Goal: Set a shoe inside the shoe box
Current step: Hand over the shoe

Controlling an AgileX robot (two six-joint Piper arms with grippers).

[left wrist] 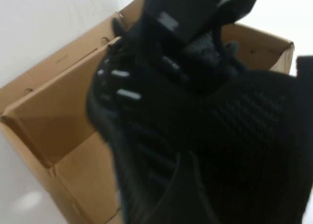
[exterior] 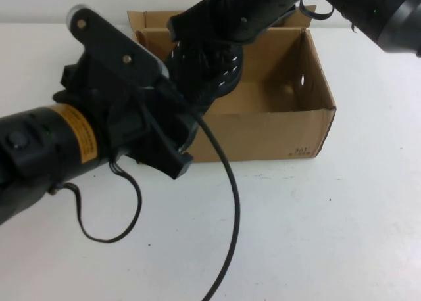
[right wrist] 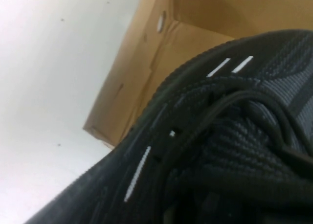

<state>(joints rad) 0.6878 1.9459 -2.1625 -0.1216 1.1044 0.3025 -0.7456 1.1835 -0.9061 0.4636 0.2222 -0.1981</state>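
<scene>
The black knit shoe (exterior: 207,77) hangs tilted over the left end of the open brown shoe box (exterior: 276,133), partly inside it. My right gripper (exterior: 223,25) reaches in from the far right and is shut on the shoe's upper part. My left gripper (exterior: 181,133) comes from the near left and is shut on the shoe's lower end at the box's front wall. In the left wrist view the shoe (left wrist: 234,121) fills the frame above the box (left wrist: 54,116). In the right wrist view the shoe's laces and dash marks (right wrist: 234,136) show against the box (right wrist: 132,77).
A black cable (exterior: 233,202) loops from the left arm across the white table in front of the box. The right half of the box interior holds nothing. The box end has a small round hole (right wrist: 161,21).
</scene>
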